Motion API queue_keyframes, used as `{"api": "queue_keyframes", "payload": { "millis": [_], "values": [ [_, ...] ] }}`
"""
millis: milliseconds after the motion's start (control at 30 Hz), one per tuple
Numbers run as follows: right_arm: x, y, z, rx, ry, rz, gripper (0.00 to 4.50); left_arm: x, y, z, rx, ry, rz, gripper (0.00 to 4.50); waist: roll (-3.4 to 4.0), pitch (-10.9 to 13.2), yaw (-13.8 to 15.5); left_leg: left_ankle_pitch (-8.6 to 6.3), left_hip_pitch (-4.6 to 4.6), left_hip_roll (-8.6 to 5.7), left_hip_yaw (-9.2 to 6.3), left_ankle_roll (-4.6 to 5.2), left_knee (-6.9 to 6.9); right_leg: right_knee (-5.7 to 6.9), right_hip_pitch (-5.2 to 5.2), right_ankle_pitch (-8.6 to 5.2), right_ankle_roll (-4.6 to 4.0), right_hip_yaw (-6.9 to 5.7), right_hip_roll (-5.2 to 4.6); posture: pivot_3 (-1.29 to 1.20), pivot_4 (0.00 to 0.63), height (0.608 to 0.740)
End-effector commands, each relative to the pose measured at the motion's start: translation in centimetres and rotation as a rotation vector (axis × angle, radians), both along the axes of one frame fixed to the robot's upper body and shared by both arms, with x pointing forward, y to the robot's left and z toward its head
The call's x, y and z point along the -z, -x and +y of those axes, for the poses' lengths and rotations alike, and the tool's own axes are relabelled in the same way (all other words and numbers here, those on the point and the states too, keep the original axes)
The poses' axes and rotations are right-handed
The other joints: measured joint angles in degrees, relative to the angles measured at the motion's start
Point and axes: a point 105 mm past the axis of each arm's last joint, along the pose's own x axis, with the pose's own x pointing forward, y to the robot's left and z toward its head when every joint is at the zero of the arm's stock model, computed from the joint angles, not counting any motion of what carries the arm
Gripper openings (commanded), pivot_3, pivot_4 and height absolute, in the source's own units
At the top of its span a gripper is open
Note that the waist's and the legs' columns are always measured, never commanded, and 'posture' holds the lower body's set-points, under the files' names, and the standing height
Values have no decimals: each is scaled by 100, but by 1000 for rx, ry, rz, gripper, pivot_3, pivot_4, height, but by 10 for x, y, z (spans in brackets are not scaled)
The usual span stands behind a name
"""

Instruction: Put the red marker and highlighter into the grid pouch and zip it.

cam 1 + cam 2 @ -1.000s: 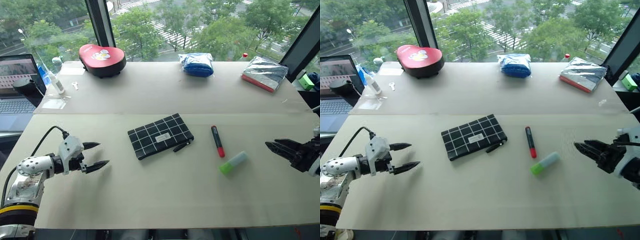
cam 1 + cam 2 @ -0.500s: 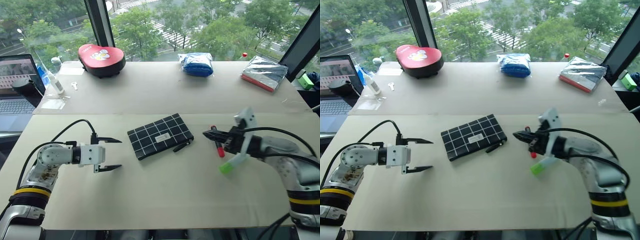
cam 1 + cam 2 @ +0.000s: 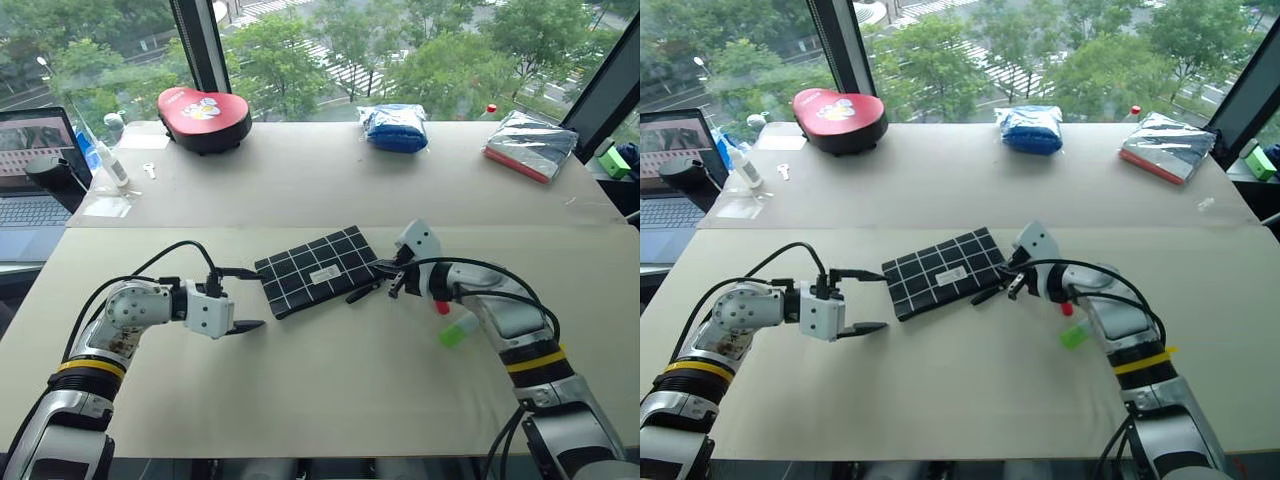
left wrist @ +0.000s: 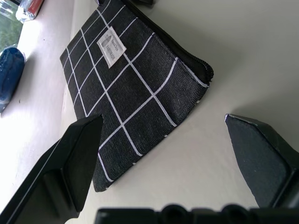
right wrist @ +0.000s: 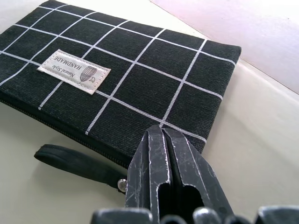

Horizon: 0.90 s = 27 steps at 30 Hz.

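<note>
The flat black fabric grid pouch (image 3: 320, 271) with white lines lies zipped near the middle of the pale counter (image 3: 330, 390). The left gripper (image 3: 246, 298) sits just beside the pouch's left end, fingers spread wide. The right gripper (image 3: 385, 271) has its fingers pressed together at the pouch's right corner, by the black zipper pull (image 5: 74, 161). The red marker (image 3: 441, 304) and lime-capped highlighter (image 3: 458, 329) lie beside the right forearm.
</note>
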Motion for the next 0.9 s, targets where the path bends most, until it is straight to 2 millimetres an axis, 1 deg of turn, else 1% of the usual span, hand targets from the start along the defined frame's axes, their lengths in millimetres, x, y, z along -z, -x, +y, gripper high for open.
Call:
{"api": "queue_keyframes", "payload": {
  "millis": [33,300,500,567,733,900],
  "values": [
    [-4,-3,5,-48,73,-51,58,4,-6,-9,4,-8,-14,4500,0,0,0,1,1,0,0,-1,1,1,0,0,0,0,0,0,150,740],
    [9,-15,-7,9,190,-28,58,-1,-11,-21,11,18,-60,4500,-1,-2,-7,4,10,1,0,-6,4,8,2,0,0,0,5,0,150,740],
    [8,-16,-8,14,177,-13,58,-2,-15,-28,9,21,-111,4500,-3,-2,3,4,13,1,-1,-5,7,8,5,0,0,0,5,0,150,740],
    [6,-16,-7,14,166,-16,58,0,-14,-32,15,21,-116,4500,-3,-3,1,4,13,1,-1,-6,6,9,5,0,0,0,5,0,150,740],
    [5,-17,-8,33,147,-9,58,12,-9,-38,40,-13,-95,4500,-3,-5,4,4,15,1,-1,-5,7,8,6,0,0,0,5,0,150,740],
    [7,-17,-10,43,151,-1,58,21,-3,-44,61,-25,-66,4500,-2,-9,5,3,18,1,-2,-5,6,8,9,0,0,0,4,0,150,740]
  ]
}}
